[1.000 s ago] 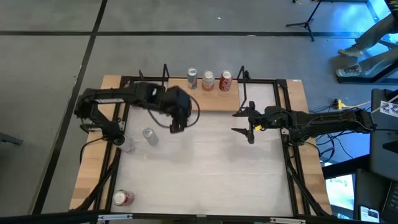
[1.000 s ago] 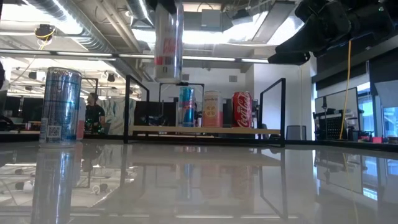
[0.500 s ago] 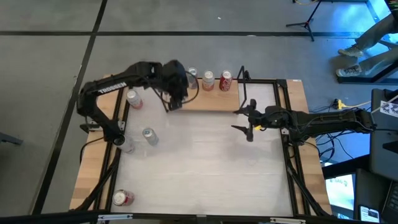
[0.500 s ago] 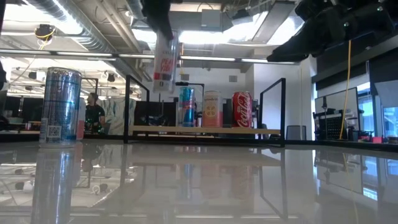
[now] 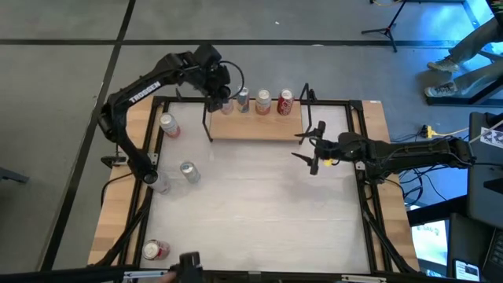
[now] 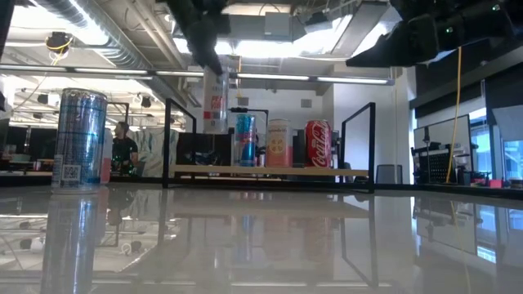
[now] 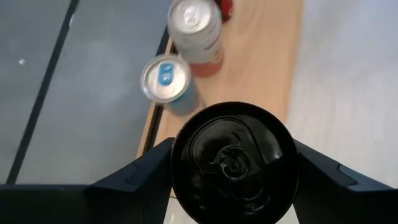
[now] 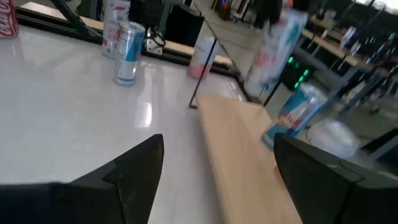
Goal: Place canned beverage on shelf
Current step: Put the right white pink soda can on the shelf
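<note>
My left gripper (image 5: 218,88) is shut on a white can with red print (image 6: 215,102), above the left end of the shelf (image 5: 255,126). The shelf is a light-wood board with black rod uprights (image 6: 168,143). A blue can (image 6: 245,140), a pale orange can (image 6: 279,143) and a red can (image 6: 318,144) stand on the board in a row. The held can hangs left of the blue can. My right gripper (image 5: 305,148) is open and empty over the table, by the shelf's right end. My left gripper pinches the can between its two fingers (image 7: 140,177), one on each of two opposite sides at the can's upper end (image 7: 180,165). The fingers come from above, pointing down. The can hangs nearly upright below them, its dark top (image 7: 235,163) up, clear of the shelf board.
Loose cans stand on the table's left part: a pink one (image 5: 167,124), a silver one (image 5: 189,171), one beside it (image 5: 161,185) and a red one (image 5: 155,250) near the front edge. A black frame (image 5: 369,220) runs round the white table top.
My left gripper has carried the can from over the middle of the table toward the far edge and now holds it over the shelf's left end, lower than before. The can has stayed nearly upright. My right gripper has barely moved.
</note>
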Controlling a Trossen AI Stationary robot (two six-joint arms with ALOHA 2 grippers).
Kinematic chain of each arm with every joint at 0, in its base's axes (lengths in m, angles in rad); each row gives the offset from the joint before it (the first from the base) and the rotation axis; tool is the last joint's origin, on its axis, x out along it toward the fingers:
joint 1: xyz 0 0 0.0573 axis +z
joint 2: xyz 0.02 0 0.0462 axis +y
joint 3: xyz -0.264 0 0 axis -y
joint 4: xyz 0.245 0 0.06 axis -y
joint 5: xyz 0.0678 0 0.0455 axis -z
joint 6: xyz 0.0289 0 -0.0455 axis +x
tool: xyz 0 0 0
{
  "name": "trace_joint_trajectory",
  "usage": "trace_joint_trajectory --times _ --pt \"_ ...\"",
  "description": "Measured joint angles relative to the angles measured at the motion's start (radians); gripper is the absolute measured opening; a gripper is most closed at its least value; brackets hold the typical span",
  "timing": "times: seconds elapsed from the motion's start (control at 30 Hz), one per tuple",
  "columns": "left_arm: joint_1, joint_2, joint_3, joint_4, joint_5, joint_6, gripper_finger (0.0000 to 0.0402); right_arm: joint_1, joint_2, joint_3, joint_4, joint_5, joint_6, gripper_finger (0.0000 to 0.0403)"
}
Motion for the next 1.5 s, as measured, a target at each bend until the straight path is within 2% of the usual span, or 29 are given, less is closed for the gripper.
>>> trace_joint_trajectory --times 0.2,0.33,0.47,0.73,1.3,1.5 --pt "0.086 0.064 0.0 0.01 0.023 0.083 0.0236 0.0 0.0 0.0 0.049 0.0 -0.089 0.0301" --pt "0.135 0.1 0.0 0.039 0.106 0.095 0.0236 0.0 0.005 0.0 0.056 -0.001 -0.123 0.0301" --pt "0.161 0.148 0.0 0.041 0.125 0.098 0.0236 0.0 0.011 0.0 0.072 -0.001 -0.135 0.0301" --pt "0.169 0.201 0.0 0.058 0.129 0.143 0.0239 0.0 0.011 0.0 0.085 -0.001 -0.155 0.0301" --pt "0.196 0.2 -0.038 0.09 0.21 0.202 0.0243 0.0 0.011 0.0 0.067 -0.002 -0.151 0.0301" --pt "0.197 0.2 -0.039 0.094 0.203 0.203 0.0243 0.0 0.011 0.0 0.068 -0.002 -0.151 0.0301"
